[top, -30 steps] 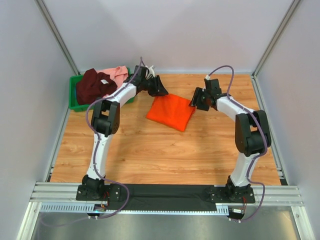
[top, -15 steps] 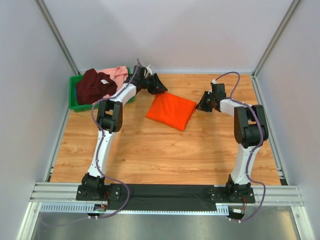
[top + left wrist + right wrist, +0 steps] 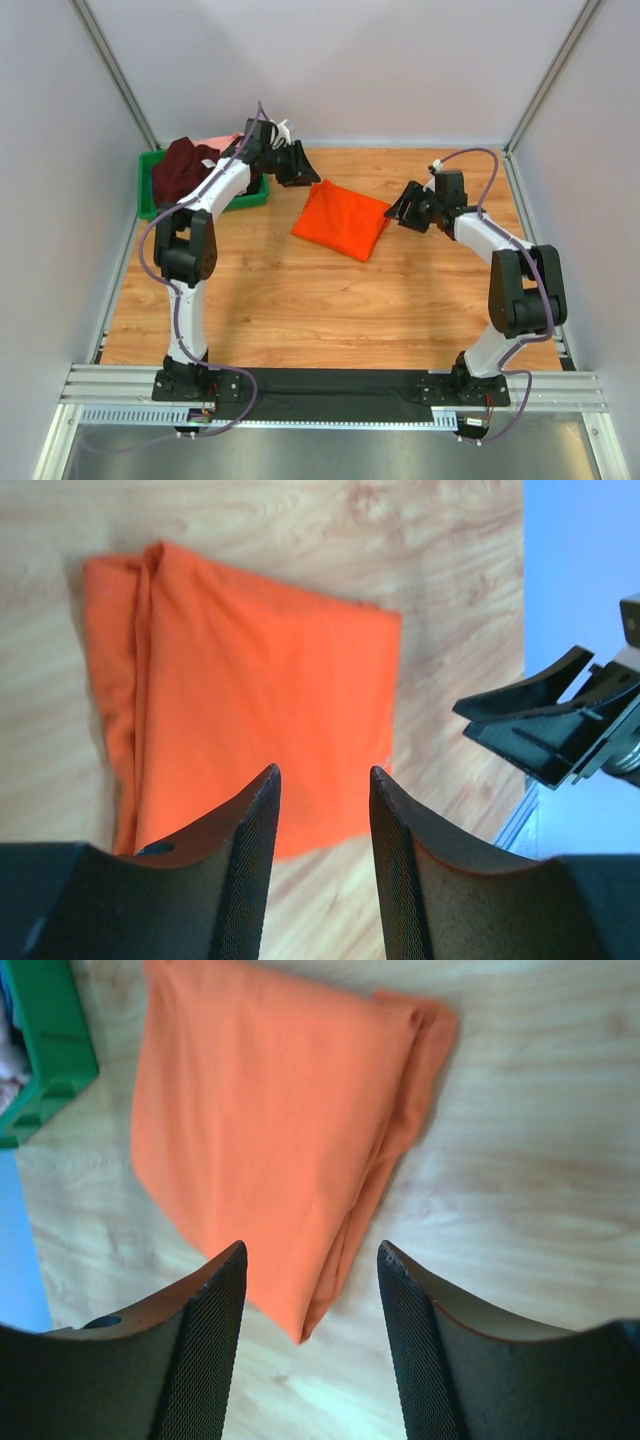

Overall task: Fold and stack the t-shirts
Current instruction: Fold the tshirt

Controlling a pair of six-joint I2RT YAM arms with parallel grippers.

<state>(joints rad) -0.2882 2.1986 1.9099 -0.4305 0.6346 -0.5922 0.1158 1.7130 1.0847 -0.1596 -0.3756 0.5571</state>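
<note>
The wooden tabletop [image 3: 300, 300] is bounded by pale grey walls on the left, back and right. A broad stretch of bare wood lies between the arm bases and the shirt, and more lies along the right edge.

At the back-left corner sits the green plastic bin [image 3: 150, 208], tight against the left wall. It holds the crumpled dark maroon cloth t-shirt [image 3: 182, 170], heaped above the rim, and a sliver of the light pink cloth t-shirt [image 3: 218, 140] behind it. The left arm reaches across the bin's right end.

The left gripper [image 3: 300, 165] hangs just beyond the back-left corner of the folded bright orange cloth t-shirt [image 3: 342, 222], its fingers [image 3: 250, 860] apart with nothing between them; in the left wrist view the shirt lies flat below them.

The orange shirt lies near the table's middle, towards the back, well apart from the bin.

The right gripper [image 3: 403, 208] is beside the shirt's right corner, fingers [image 3: 210, 1340] spread and empty, the layered folded edge below the gap.
</note>
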